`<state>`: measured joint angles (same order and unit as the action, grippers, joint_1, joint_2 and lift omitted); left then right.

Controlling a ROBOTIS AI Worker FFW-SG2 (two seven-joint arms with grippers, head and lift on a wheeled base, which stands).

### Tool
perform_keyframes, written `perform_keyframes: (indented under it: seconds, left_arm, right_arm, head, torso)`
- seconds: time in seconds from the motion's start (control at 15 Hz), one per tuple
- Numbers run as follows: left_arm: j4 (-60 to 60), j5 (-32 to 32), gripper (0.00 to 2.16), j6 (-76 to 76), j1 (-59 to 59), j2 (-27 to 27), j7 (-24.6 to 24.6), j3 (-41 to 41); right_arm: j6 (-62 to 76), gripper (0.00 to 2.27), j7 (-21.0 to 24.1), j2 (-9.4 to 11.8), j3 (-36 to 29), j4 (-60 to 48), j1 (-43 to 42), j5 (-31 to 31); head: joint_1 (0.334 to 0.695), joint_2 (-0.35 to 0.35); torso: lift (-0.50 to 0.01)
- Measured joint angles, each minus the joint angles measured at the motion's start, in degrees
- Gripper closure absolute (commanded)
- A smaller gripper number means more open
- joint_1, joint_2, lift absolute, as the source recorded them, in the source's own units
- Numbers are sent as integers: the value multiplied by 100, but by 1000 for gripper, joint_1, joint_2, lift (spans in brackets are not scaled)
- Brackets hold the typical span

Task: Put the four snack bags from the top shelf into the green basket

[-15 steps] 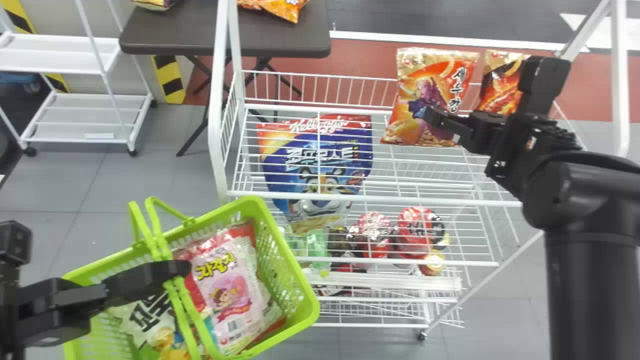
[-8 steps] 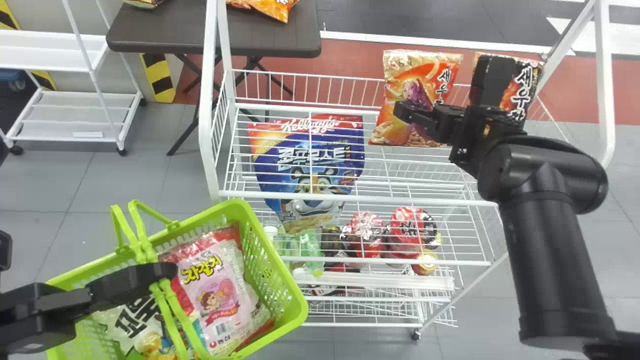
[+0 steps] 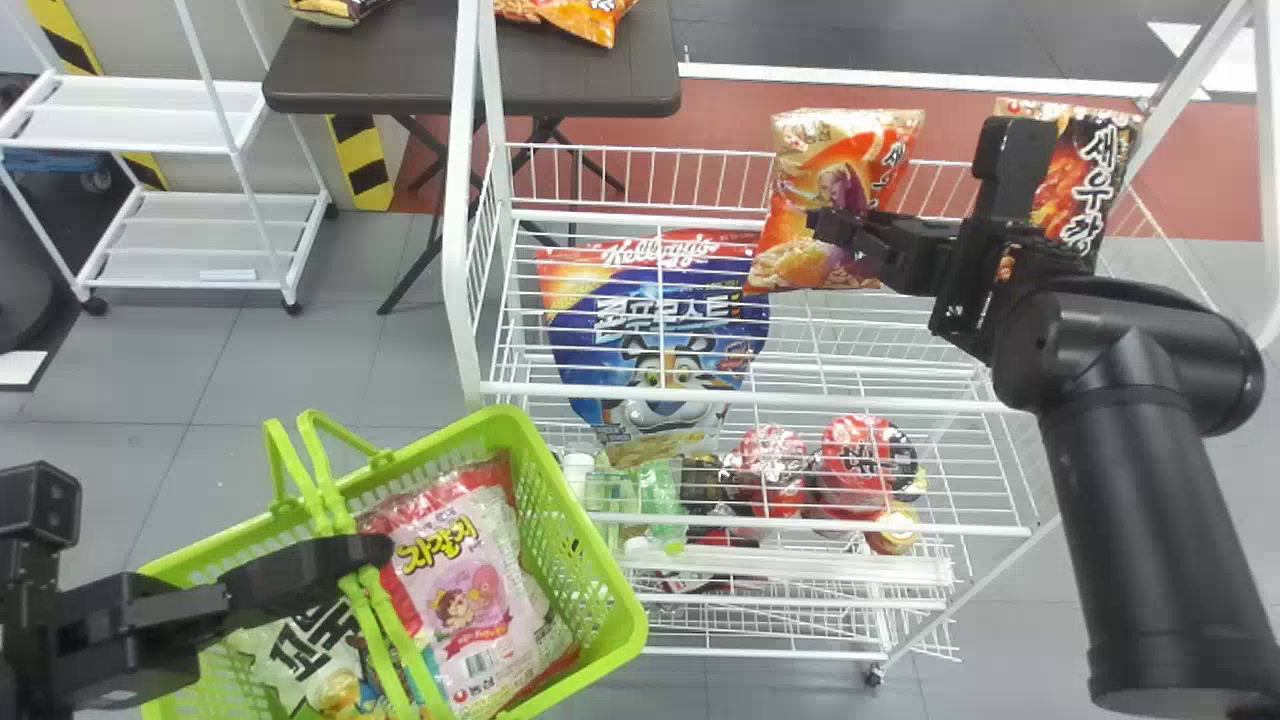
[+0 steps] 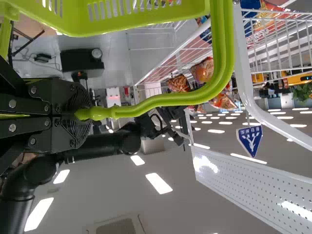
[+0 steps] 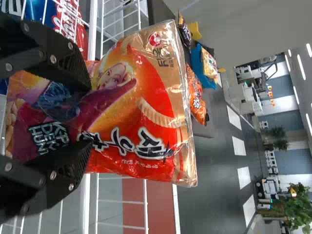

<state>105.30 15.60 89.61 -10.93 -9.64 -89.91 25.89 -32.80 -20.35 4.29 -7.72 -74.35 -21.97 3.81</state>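
Clearly, orange-and-gold plastic snack bag [image 3: 840, 185]: stood up over the back of the white wire top shelf [image 3: 900, 403], its printed front turned to the head camera, its long axis run top to bottom with the top tipped slightly right.
Right gripper [image 3: 828, 226]: clenched on that bag, whose lower part is squeezed between the two black fingers (creases are plainly seen).
Change: bag and gripper have been shifted left; the edge of the blue-and-red cereal bag [image 3: 660, 320] is now overlapped, and the gap to the red-and-black snack bag [image 3: 1085, 190] has been widened.
Left gripper [image 3: 380, 549]: clenched around the green basket handle [image 4: 146, 105].
Green plastic basket [image 3: 622, 590]: held at the robot's left, with a pink snack bag [image 3: 470, 610] laid inside.
Lower shelving: red noodle cups [image 3: 865, 455] are seen through the wires.
Room: a dark folding table [image 3: 590, 85] is set behind, on grey-tiled floor crossed by a red strip.
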Motion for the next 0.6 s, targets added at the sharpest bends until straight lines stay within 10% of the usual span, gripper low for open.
perform_keyframes:
  seconds: [0.6]
  left_arm:
    - [70,142,2148,0,-142,-21,0,94]
  right_arm:
    - [-1179,2256,-4,27,-385,-2037,898,640]
  head:
    - [695,-66]
  torso:
    - [0]
